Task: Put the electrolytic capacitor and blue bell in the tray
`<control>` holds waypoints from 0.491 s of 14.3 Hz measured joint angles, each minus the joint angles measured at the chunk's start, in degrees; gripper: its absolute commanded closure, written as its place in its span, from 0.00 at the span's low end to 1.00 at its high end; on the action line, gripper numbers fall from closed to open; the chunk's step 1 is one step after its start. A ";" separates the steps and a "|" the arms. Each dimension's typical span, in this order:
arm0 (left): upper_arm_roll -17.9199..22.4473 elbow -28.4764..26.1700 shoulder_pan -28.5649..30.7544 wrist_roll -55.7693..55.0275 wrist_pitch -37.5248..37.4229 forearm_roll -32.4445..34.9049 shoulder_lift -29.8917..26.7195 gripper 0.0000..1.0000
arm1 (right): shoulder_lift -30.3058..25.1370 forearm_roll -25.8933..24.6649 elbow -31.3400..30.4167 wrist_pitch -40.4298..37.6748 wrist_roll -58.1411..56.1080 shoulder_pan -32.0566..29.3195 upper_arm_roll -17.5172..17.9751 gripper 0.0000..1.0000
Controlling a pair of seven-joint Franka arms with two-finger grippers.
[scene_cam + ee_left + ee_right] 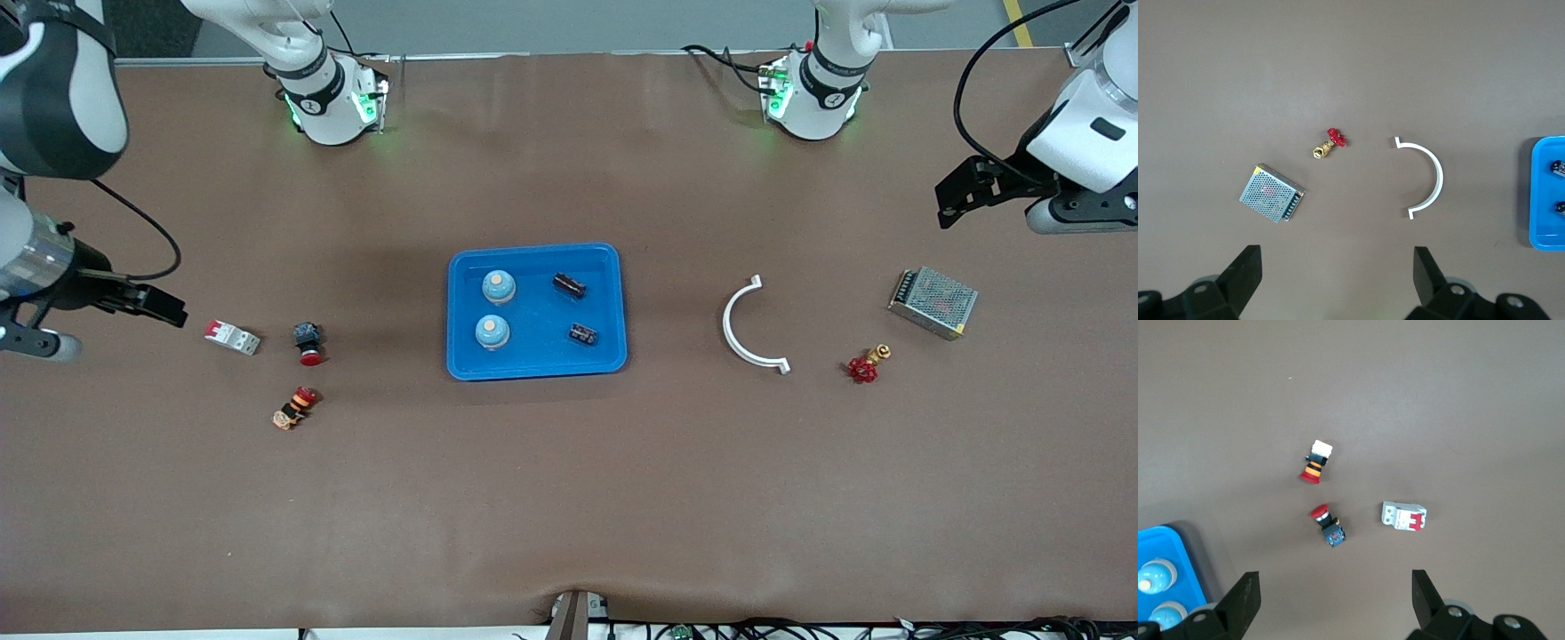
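Observation:
The bright-blue tray (533,366) lies mid-table. In it are two blue bells (498,286) (492,331) and two dark electrolytic capacitors (570,284) (583,334). The tray's edge shows in the left wrist view (1538,193) with the capacitors (1558,167), and in the right wrist view (1171,550) with the bells (1153,575). My left gripper (949,206) is open and empty, up in the air at the left arm's end of the table; it also shows in the left wrist view (1337,275). My right gripper (169,309) is open and empty at the right arm's end, and shows in the right wrist view (1335,597).
A white curved bracket (742,327), a red-handled brass valve (865,365) and a metal mesh power supply (933,302) lie toward the left arm's end. A red-and-white circuit breaker (232,337) and two red push buttons (308,343) (296,408) lie toward the right arm's end.

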 measured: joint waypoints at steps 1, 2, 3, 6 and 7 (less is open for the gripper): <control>0.00 0.00 0.00 0.00 0.01 0.00 0.00 0.00 | -0.03 0.00 0.80 -0.62 -0.13 -0.15 0.05 0.00; 0.00 0.00 0.00 0.00 0.02 0.00 0.00 0.00 | -0.07 0.00 1.42 -0.84 -0.18 -0.22 0.06 0.00; 0.00 0.00 0.00 0.00 0.02 0.00 0.00 0.00 | -0.14 0.00 1.87 -0.92 -0.18 -0.26 0.07 0.00; 0.00 0.00 0.00 0.00 0.03 0.00 0.00 0.00 | -1.02 0.04 2.58 -1.62 -0.21 -0.41 0.09 0.00; 0.00 0.00 0.00 0.00 0.04 0.00 0.00 0.00 | -1.53 0.17 2.77 -2.40 -0.21 -0.57 0.09 0.00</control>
